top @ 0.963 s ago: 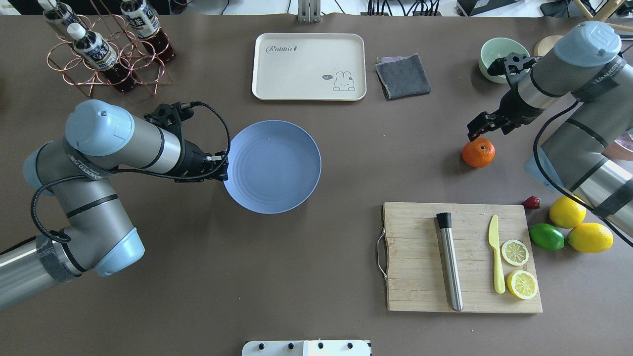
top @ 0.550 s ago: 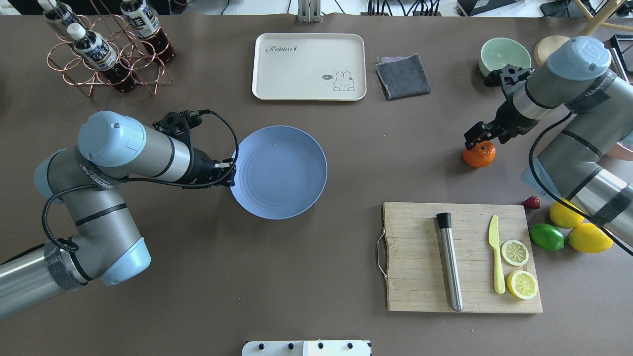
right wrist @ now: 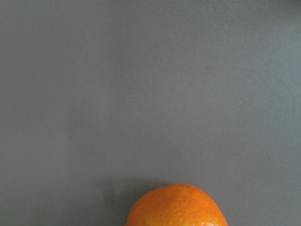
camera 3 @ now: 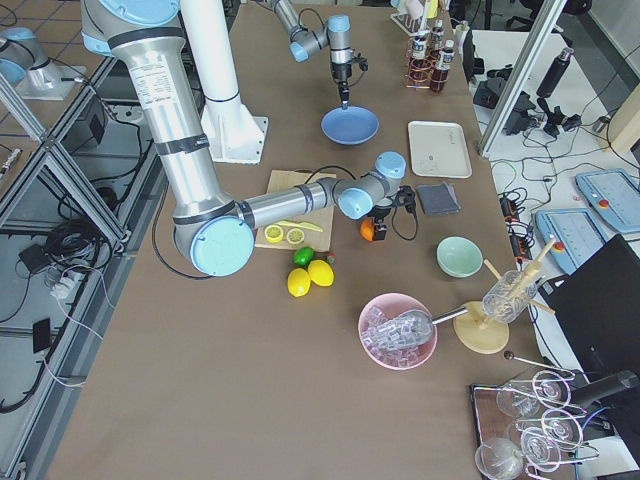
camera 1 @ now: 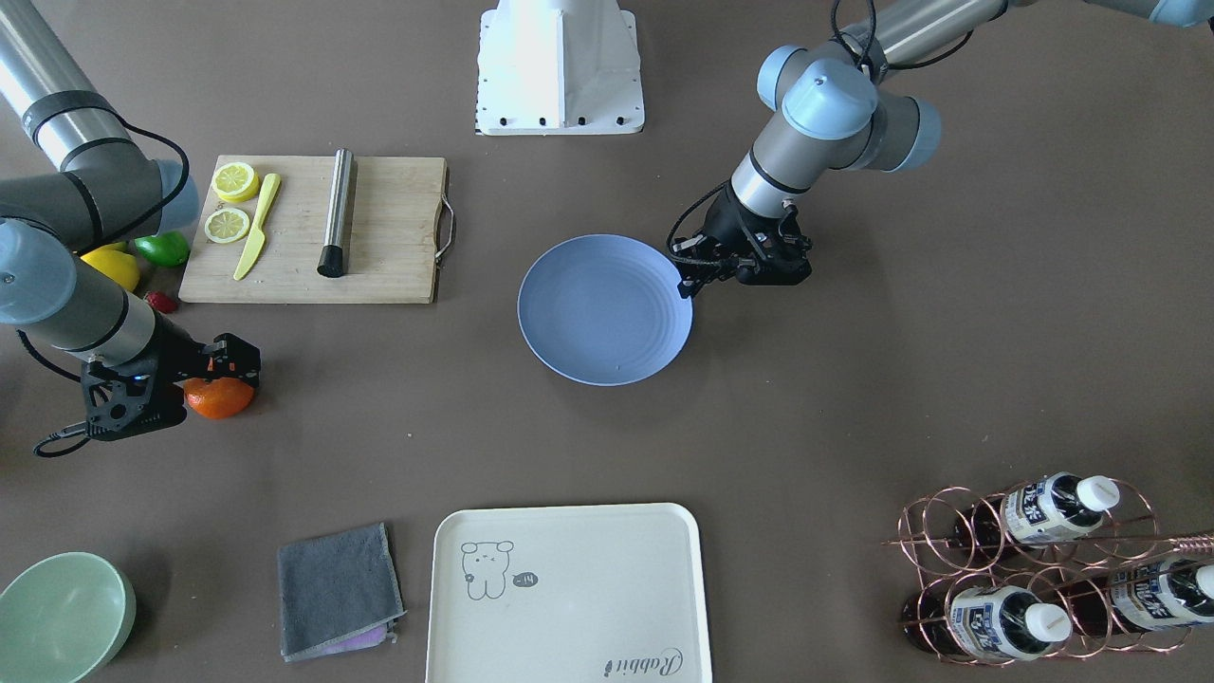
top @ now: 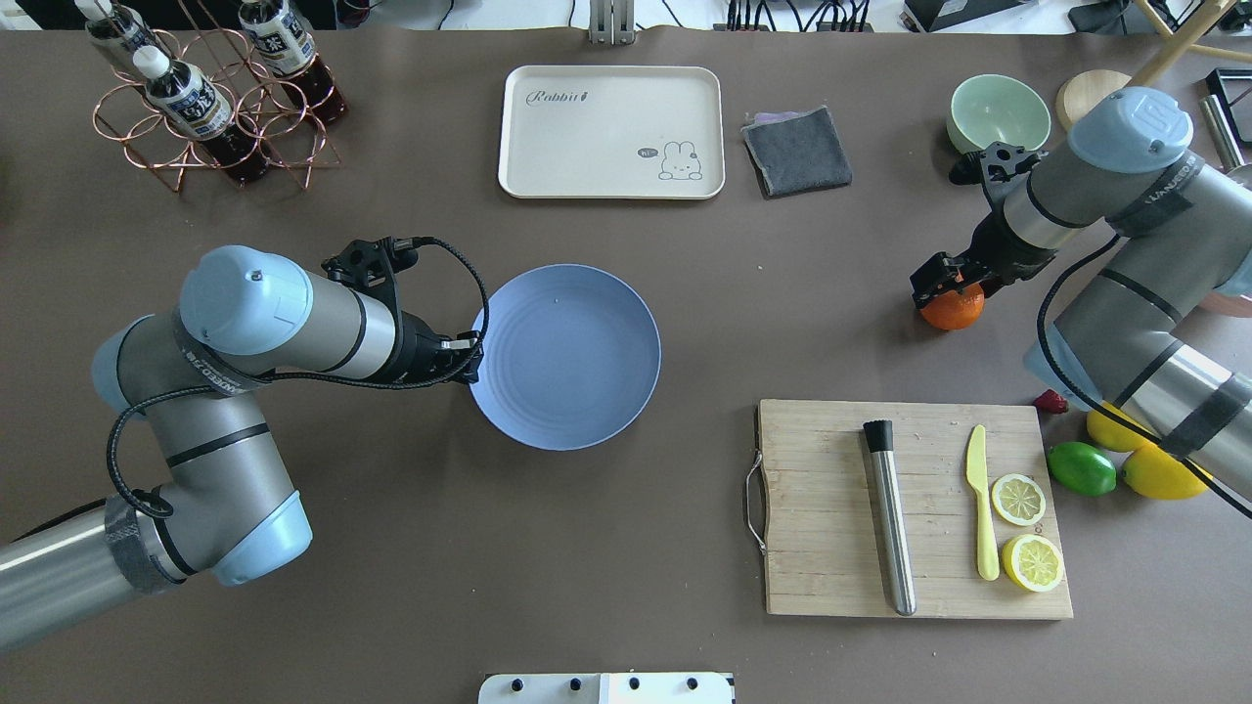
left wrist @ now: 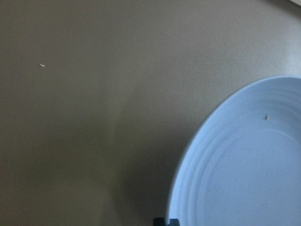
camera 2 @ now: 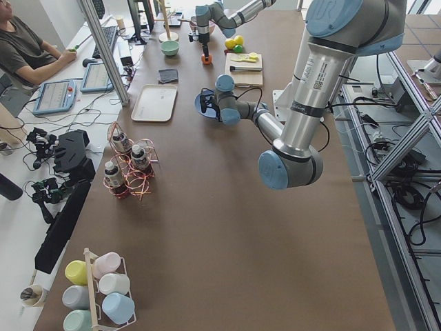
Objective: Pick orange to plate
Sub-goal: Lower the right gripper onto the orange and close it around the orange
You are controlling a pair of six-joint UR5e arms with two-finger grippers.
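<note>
Since prev. frame, plate (top: 577,362) has slid right w/ left hand (top: 473,358), which is clamped on its left rim. Right hand (top: 941,282) has dropped onto orange (top: 957,311); can't tell if it grips. Orange sits on worktop (top: 743,323), well apart from plate.

Farther right, plate (top: 567,357) and left tool (top: 474,362); right tool (top: 942,289) lower, onto orange (top: 955,312).

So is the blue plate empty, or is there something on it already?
Empty. The overhead view shows only bare blue rings on the plate, and the orange sits on the table, well apart from it.
</note>
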